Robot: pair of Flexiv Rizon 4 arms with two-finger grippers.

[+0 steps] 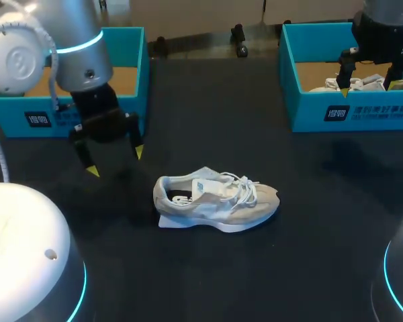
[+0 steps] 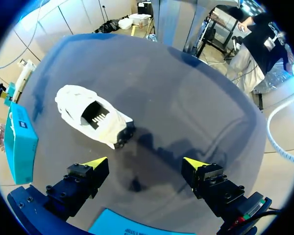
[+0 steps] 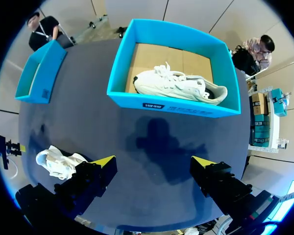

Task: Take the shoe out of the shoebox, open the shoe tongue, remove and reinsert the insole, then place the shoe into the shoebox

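One shoe is out and stands on the table, well clear of both boxes. My left claw hangs near its heel, fingers spread wide, gripping nothing. My right claw hovers over the table in front of the right shoebox, equally open and empty; a second shoe is inside the box. I judge the take-out done. I cannot tell whether the tongue and insole work is done, and the return to the box remains.

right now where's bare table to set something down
Bare table lies between the left shoebox and right shoebox, beyond the shoe, and in front of the right shoebox. Crowded left of the shoe, under the left gripper.
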